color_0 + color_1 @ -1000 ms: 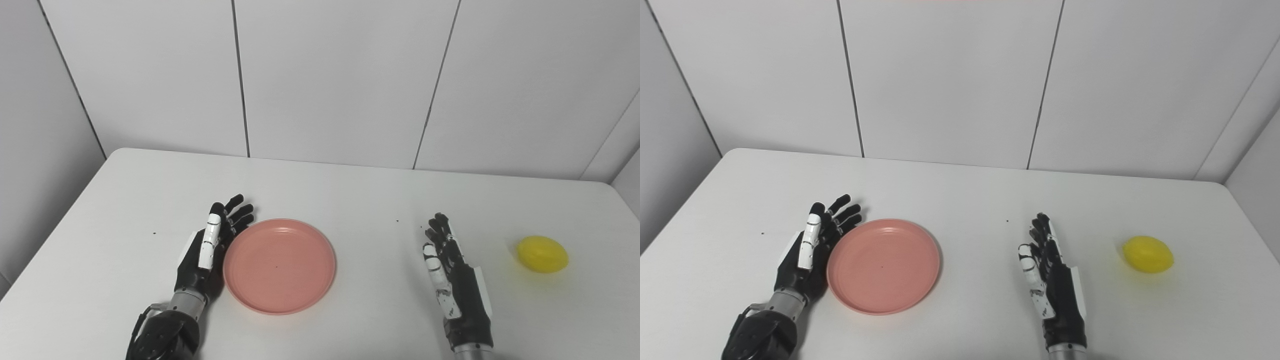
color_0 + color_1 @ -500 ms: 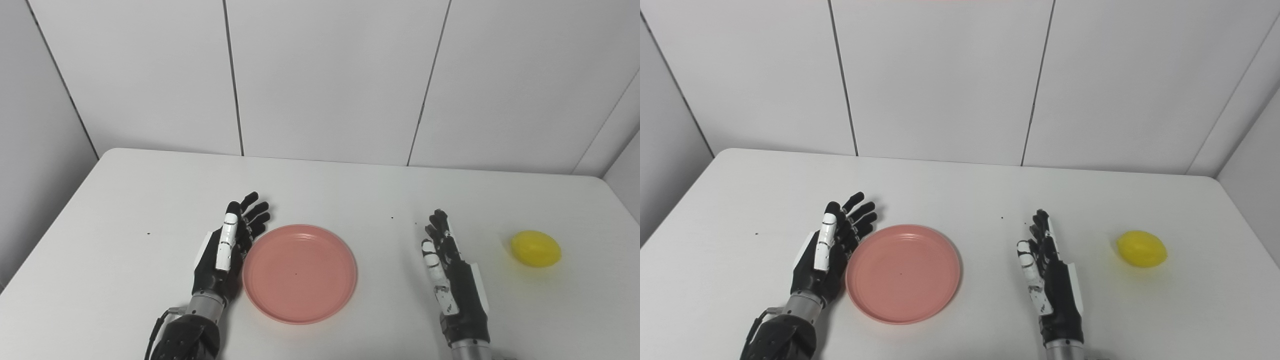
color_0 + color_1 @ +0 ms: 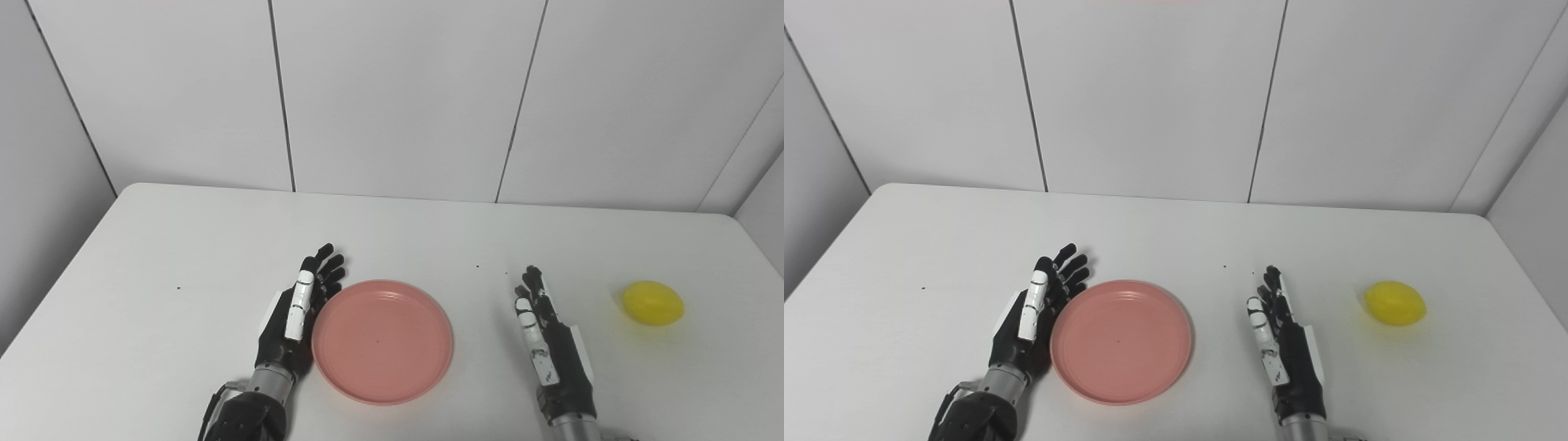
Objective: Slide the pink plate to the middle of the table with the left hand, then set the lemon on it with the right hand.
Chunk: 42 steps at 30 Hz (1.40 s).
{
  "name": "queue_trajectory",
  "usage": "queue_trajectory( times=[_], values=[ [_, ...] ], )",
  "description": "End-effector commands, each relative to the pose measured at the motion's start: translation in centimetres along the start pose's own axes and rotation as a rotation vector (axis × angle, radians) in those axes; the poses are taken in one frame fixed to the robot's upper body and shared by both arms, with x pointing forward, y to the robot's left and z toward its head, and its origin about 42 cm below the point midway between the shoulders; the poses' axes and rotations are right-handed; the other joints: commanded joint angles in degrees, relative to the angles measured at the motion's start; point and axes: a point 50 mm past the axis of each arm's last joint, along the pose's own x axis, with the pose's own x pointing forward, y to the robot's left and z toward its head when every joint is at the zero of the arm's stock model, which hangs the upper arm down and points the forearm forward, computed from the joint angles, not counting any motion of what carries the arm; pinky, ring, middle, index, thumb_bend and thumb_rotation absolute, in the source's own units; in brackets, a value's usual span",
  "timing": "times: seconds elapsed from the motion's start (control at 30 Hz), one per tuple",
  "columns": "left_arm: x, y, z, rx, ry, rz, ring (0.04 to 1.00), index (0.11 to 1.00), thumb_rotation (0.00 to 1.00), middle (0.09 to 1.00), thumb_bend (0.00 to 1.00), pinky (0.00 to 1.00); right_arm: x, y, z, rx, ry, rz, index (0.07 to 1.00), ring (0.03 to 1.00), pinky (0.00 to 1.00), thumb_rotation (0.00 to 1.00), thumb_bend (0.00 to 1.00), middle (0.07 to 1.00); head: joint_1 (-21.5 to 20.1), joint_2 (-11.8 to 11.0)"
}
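A round pink plate [image 3: 383,340] lies flat on the white table [image 3: 184,245], a little left of the middle. My left hand [image 3: 297,315] stands on edge against the plate's left rim, open, fingers straight and pointing away from me. To the right of the plate my right hand [image 3: 551,343] also stands on edge, open and holding nothing, a clear gap away from the plate. A yellow lemon [image 3: 653,302] rests on the table further right, beyond the right hand and apart from it.
White wall panels [image 3: 398,92] rise behind the table's far edge. A few tiny dark specks [image 3: 478,267] dot the tabletop. The table's right edge runs well to the right of the lemon.
The left hand has pushed the plate rightward across the table, staying against its left rim. The camera has shifted a little. The right hand and the lemon have stayed about where they were.
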Motion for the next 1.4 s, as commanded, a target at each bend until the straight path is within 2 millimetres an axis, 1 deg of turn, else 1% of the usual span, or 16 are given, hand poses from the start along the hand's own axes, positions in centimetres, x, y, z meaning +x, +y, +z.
queue_trajectory(
  times=[0.0, 0.07, 0.2, 0.3, 0.43, 0.63, 0.9, 1.0, 1.07, 1.1, 1.23, 1.37],
  values=[
    [0.7, -1.0, 1.0, -0.002, -0.068, -0.036, 0.941, 0.937, 1.0, 0.933, 0.58, 0.98, 1.0, 0.1, 1.1, 0.019, -0.051, 0.008, 0.979, 0.955, 0.95, 0.87, 0.55, 0.977, -0.08, -0.03],
    [0.8, -1.1, 0.8, 0.004, -0.062, -0.042, 0.949, 0.951, 1.0, 0.943, 0.58, 0.99, 1.0, 0.1, 1.0, 0.027, -0.05, 0.009, 0.978, 0.962, 0.97, 0.83, 0.56, 0.978, -0.13, -0.17],
    [0.8, -1.2, 0.5, 0.014, -0.053, -0.053, 0.961, 0.963, 1.0, 0.955, 0.6, 1.0, 1.0, 0.1, 0.9, 0.008, -0.053, 0.009, 0.975, 0.957, 0.95, 0.86, 0.56, 0.972, -0.41, -0.24],
    [0.8, -1.4, 0.4, 0.017, -0.058, -0.066, 0.966, 0.969, 1.0, 0.962, 0.63, 1.0, 1.1, 0.2, 0.9, 0.004, -0.051, 0.0, 0.97, 0.945, 0.93, 0.87, 0.56, 0.966, -1.08, -0.32],
    [0.7, -1.5, 0.2, 0.017, -0.065, -0.082, 0.973, 0.973, 1.0, 0.966, 0.64, 1.0, 1.1, 0.3, 1.1, -0.007, -0.055, -0.001, 0.969, 0.941, 0.93, 0.87, 0.56, 0.966, -1.77, -0.28],
    [0.6, -1.8, 0.2, 0.0, -0.071, -0.091, 0.964, 0.966, 1.0, 0.96, 0.62, 1.0, 1.2, 0.4, 1.2, -0.007, -0.06, -0.002, 0.968, 0.943, 0.94, 0.87, 0.56, 0.969, -3.32, 0.01],
    [0.5, -2.0, 0.2, -0.009, -0.076, -0.099, 0.955, 0.96, 1.0, 0.954, 0.57, 0.99, 1.4, 0.5, 1.3, -0.007, -0.064, -0.009, 0.961, 0.949, 0.94, 0.85, 0.57, 0.964, -3.47, 0.42],
    [0.5, -1.9, 0.2, -0.009, -0.077, -0.095, 0.949, 0.953, 1.0, 0.949, 0.57, 0.98, 1.4, 0.6, 1.4, -0.015, -0.07, -0.01, 0.958, 0.951, 0.95, 0.84, 0.57, 0.965, -4.05, 0.37],
    [0.5, -1.8, 0.3, -0.007, -0.077, -0.093, 0.952, 0.956, 1.0, 0.95, 0.57, 0.99, 1.5, 0.6, 1.4, -0.022, -0.078, -0.012, 0.958, 0.95, 0.95, 0.84, 0.57, 0.966, -4.49, 0.24],
    [0.5, -1.8, 0.3, -0.005, -0.076, -0.095, 0.955, 0.959, 1.0, 0.952, 0.58, 0.99, 1.6, 0.6, 1.4, -0.033, -0.086, -0.013, 0.963, 0.95, 0.94, 0.84, 0.59, 0.967, -4.59, 0.18],
    [0.5, -1.6, 0.1, -0.008, -0.069, -0.096, 0.956, 0.962, 1.0, 0.954, 0.58, 1.0, 1.8, 0.4, 1.6, -0.063, -0.113, -0.019, 0.968, 0.951, 0.94, 0.86, 0.6, 0.965, -4.76, -0.08],
    [0.5, -1.4, 0.0, -0.009, -0.065, -0.098, 0.955, 0.961, 1.0, 0.953, 0.58, 1.0, 1.9, 0.1, 1.9, -0.072, -0.129, -0.037, 0.976, 0.977, 0.98, 0.86, 0.59, 0.976, -4.92, -0.3]
  ],
)
